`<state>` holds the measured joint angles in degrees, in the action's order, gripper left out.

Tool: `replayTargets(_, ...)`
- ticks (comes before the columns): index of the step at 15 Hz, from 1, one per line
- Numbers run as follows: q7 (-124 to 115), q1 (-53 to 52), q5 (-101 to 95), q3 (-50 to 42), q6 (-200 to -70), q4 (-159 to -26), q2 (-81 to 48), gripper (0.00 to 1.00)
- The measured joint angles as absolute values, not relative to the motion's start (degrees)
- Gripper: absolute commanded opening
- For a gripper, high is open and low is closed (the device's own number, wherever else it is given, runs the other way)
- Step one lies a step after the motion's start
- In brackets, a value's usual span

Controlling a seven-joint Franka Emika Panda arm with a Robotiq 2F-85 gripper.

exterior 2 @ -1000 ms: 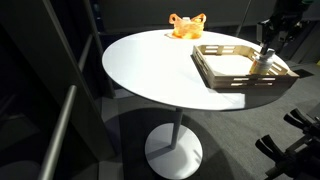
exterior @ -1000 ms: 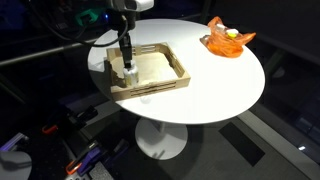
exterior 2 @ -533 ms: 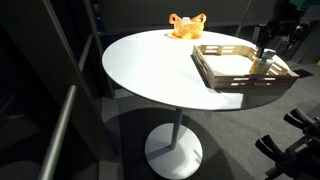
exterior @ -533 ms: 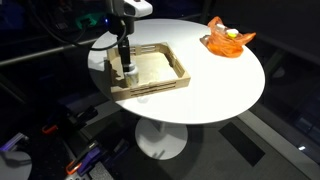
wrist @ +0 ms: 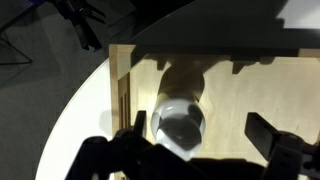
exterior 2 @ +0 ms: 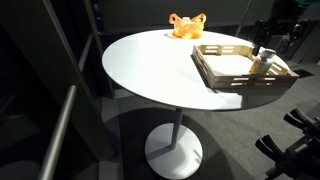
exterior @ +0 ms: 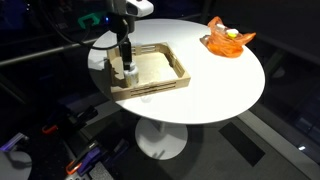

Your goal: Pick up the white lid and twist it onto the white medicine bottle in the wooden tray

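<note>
Tray [exterior: 150, 89]: tool [exterior: 126, 60] open over bottle [wrist: 180, 122]

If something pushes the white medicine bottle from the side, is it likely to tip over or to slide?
The white medicine bottle looks squat and stands upright, so it would probably slide rather than tip. It seems small, likely light, so a slight nudge may move it. The low wall of the wooden tray nearby should stop it.

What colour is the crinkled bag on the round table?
The bag is orange, clearest in an exterior view.
</note>
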<state>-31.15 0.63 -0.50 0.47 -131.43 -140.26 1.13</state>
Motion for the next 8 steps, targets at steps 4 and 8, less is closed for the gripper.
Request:
replayTargets(4, -24.6, 0.6, -0.4, 0.3, -131.6, -139.6, 1.6, 1.00)
replayTargets(8, -17.1, 0.7, -0.4, 0.0, -131.7, -138.5, 2.1, 1.00)
